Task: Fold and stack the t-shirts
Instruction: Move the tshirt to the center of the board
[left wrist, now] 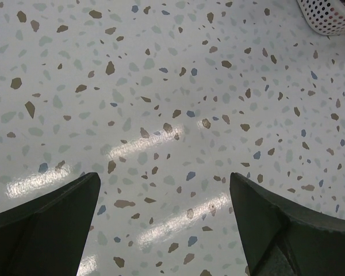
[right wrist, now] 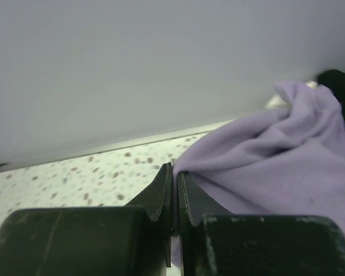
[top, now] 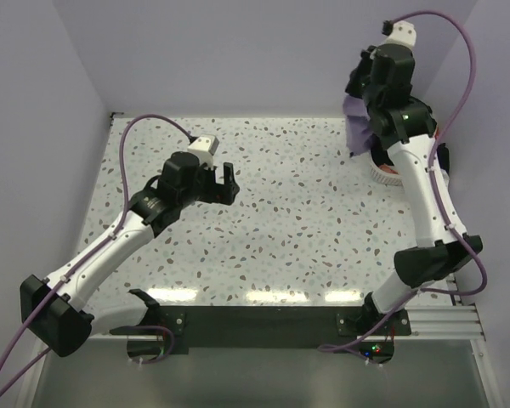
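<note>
While the speckled table [top: 280, 212] spreads under both arms, the lilac t-shirt [right wrist: 276, 161] hangs bunched at its far right, by the white basket [top: 384, 172]. The right gripper [right wrist: 175, 172] pinches its edge between near-closed fingers. The left gripper [left wrist: 164, 190] hovers over the table, fingers spread wide.

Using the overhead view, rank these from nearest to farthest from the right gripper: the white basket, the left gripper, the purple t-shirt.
1. The purple t-shirt: pinched in the fingers of the right gripper, at the far right.
2. The white basket: beside the shirt, at the table's right edge.
3. The left gripper: open, across the table on the left.
</note>
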`<action>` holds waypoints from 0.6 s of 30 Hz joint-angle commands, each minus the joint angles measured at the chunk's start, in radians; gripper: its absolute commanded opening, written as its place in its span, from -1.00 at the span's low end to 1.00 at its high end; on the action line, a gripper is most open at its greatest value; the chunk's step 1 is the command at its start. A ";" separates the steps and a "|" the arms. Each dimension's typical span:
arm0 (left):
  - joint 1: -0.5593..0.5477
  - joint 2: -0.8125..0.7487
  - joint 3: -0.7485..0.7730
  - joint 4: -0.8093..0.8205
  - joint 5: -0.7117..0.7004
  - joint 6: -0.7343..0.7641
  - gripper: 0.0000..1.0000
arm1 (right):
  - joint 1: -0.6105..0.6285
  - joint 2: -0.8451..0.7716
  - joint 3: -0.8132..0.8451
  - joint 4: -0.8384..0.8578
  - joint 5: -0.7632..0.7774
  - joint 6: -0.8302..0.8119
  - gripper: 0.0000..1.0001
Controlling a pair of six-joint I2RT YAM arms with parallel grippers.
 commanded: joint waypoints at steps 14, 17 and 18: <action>0.008 -0.064 0.024 0.023 -0.048 -0.062 1.00 | 0.385 -0.067 0.205 0.057 -0.124 -0.036 -1.00; 0.008 -0.069 0.008 0.023 -0.079 -0.076 0.99 | 0.380 -0.088 0.043 0.057 -0.048 -0.033 -0.95; 0.008 -0.069 0.003 0.021 -0.090 -0.081 0.99 | 0.379 -0.102 -0.023 0.072 0.000 -0.023 -0.85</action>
